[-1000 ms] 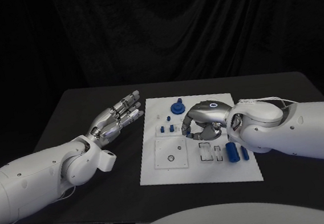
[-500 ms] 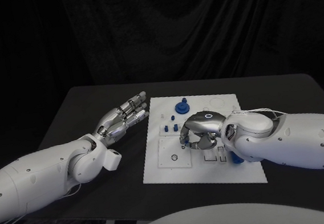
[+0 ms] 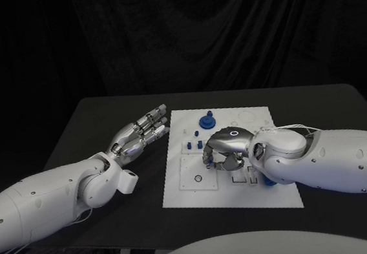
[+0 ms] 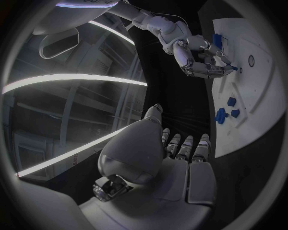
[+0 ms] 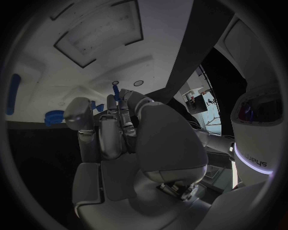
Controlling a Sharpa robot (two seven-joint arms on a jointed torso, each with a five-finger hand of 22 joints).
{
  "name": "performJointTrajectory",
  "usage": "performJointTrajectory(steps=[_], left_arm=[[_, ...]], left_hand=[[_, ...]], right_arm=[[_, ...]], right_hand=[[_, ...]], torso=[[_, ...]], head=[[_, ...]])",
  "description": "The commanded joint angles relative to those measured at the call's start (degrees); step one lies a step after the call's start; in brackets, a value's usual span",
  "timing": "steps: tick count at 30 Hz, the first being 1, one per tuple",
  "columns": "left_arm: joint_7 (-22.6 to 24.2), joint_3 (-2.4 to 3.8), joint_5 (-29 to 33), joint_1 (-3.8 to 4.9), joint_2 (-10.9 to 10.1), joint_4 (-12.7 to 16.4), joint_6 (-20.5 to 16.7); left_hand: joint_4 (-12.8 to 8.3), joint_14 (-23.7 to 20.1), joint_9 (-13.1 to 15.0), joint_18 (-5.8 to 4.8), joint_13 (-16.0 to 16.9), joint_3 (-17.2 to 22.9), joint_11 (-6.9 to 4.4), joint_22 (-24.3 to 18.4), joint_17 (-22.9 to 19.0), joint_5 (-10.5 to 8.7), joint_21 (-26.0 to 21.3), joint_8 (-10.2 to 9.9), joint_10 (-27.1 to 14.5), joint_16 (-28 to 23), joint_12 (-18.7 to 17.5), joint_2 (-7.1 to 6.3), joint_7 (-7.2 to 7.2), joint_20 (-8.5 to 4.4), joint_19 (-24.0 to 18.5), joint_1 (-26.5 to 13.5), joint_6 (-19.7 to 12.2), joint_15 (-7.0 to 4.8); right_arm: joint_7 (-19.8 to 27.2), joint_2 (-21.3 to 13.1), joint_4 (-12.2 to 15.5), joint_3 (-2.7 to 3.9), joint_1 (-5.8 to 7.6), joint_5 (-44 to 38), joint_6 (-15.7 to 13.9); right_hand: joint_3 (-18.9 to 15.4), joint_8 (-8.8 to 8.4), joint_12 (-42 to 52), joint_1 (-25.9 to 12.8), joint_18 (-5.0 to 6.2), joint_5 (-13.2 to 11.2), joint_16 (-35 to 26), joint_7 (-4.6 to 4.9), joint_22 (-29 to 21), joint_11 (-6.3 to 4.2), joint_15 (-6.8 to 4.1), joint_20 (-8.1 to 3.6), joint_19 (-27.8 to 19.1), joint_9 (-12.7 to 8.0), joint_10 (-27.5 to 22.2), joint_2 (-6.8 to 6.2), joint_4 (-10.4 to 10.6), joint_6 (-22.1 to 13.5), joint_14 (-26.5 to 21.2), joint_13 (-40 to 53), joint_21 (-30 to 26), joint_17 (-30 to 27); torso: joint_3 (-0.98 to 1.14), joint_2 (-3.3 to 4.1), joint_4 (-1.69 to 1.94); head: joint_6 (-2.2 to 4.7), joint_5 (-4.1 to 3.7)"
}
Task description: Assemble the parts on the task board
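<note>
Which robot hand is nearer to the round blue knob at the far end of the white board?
The right robot hand, over the task board just on the near side of the blue knob. The left robot hand is off the board's left edge.

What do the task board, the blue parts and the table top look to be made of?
Task board: flat white sheet, matte, probably plastic; dark outlines are marked on it. Blue knob-like part: evenly coloured, likely moulded or printed plastic. Table: black, dull, no glare; material cannot be told.
</note>
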Motion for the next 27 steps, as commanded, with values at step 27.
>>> performJointTrajectory(steps=[27], left_arm=[[1.6, 0.07, 0.4, -0.17, 0.7, -0.5, 1.4]], left_hand=[[-0.3, -0.3, 0.0, 0.35, 0.0, 0.1, 0.11, -0.1, 0.0, 0.08, -0.1, 0.0, -0.2, 0.3, 0.3, 0.10, -0.17, 0.06, -0.2, -1.1, -0.2, 0.29]], right_arm=[[-0.4, 1.6, -1.7, 0.04, -1.00, -1.5, -0.3]], right_hand=[[-0.4, -0.46, 0.0, 0.1, -0.35, -0.7, 0.0, -0.08, 6.7, -1.14, -0.03, -0.26, 0.0, 0.3, 1.3, 0.01, -0.1, -0.6, 0.1, 0.1, -0.1, -0.2]], torso=[[-0.07, -0.06, -0.24]], head=[[0.00, 1.05]])
